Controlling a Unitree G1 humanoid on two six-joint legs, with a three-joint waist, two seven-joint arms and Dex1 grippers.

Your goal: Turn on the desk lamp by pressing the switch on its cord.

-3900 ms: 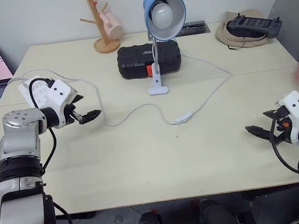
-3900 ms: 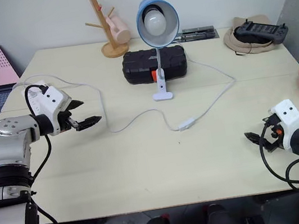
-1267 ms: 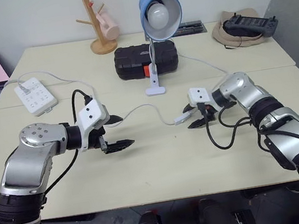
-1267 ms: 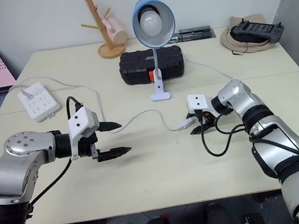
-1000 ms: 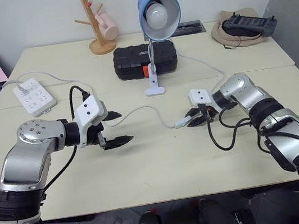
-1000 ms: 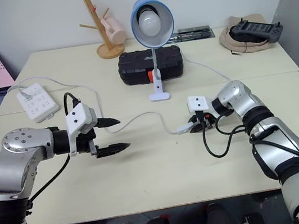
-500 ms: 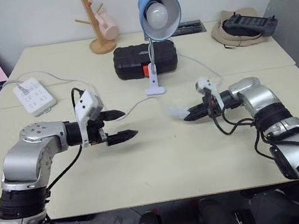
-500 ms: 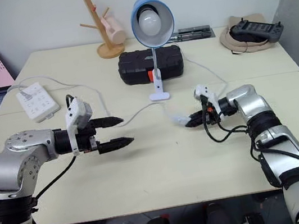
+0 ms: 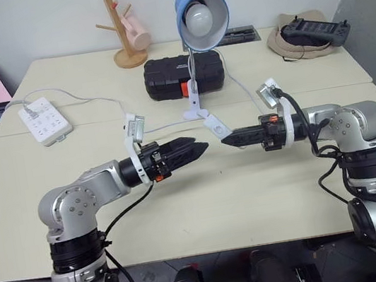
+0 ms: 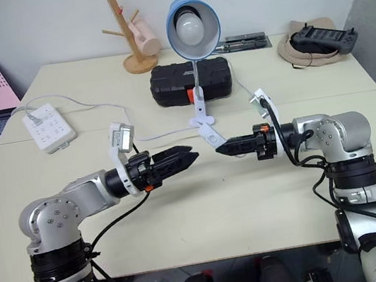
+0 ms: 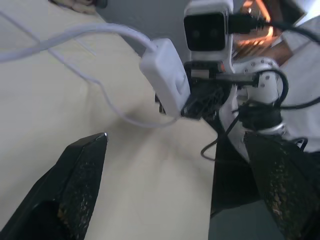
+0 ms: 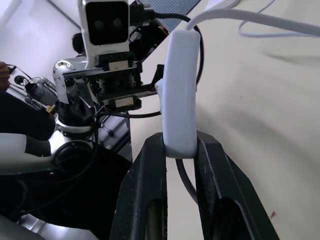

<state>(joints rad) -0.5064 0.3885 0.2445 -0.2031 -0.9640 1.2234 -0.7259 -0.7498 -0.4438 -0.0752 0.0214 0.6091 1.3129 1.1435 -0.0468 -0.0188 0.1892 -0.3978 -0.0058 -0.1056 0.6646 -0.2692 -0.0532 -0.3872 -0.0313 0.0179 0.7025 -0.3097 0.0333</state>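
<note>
Nearest the camera, the two arms met above the pale surface (image 9: pixel 205 203), tips facing each other. The left gripper (image 9: pixel 199 146) pointed toward the robot's right with its jaws spread wide and nothing between them. The right gripper (image 9: pixel 227 139) pointed toward the left one, its jaws clamped on the switch (image 9: pixel 216 126), which was lifted clear of the surface and stood just beside the left fingertips without touching them. In the right wrist view the switch (image 12: pixel 178 90) sat pinched at one end between the two black fingers (image 12: pixel 150 170). The cord (image 9: pixel 171 125) ran from the switch back across the surface. Beyond stood the desk lamp (image 9: pixel 201 17), unlit, in front of a black case (image 9: pixel 171 76). Further left lay a white power strip (image 9: pixel 44 121), and a wooden mug tree (image 9: pixel 116 23) stood at the back.
</note>
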